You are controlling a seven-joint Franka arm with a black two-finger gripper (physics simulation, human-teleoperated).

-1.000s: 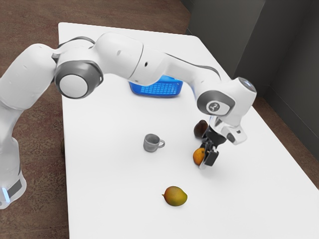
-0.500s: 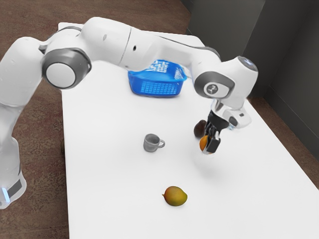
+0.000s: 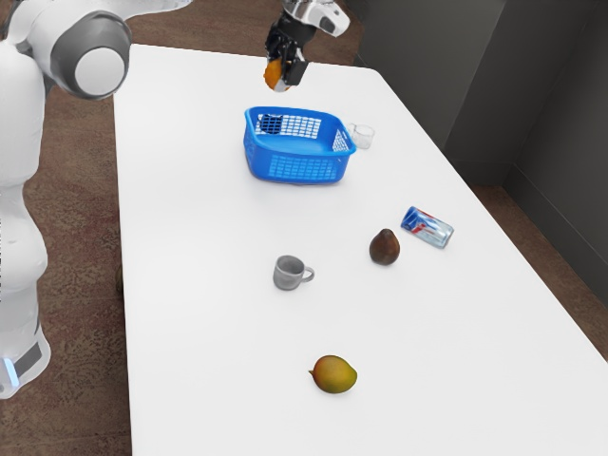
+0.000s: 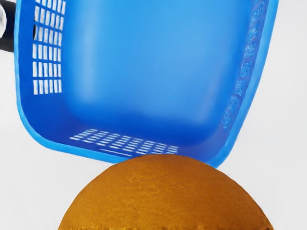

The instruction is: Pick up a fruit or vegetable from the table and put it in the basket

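1. Nearest the camera, a yellow-green mango with a reddish blush [image 3: 332, 374] is lying on the white table [image 3: 209, 380], outside the basket.
2. Farther off, a small grey mug [image 3: 288, 274] is standing left of a dark brown, pear-shaped fruit [image 3: 385, 248], with a silver, blue and red drinks can [image 3: 427, 228] lying on its side just beyond, to the exterior view's right.
3. Toward the far end, an open blue plastic basket with latticed walls [image 3: 296, 169] is awaiting delivery, a clear glass mug [image 3: 363, 137] sitting just beside its right side.
4. Farthest, the black two-finger gripper [image 3: 285, 71] is clenching a round orange fruit [image 3: 274, 74] aloft near the basket's far side; the wrist view is showing the fruit overlapping one rim.
5. Picking is done and the carry is apparently nearing its end; aligning over the opening, lowering and releasing are still awaiting completion.
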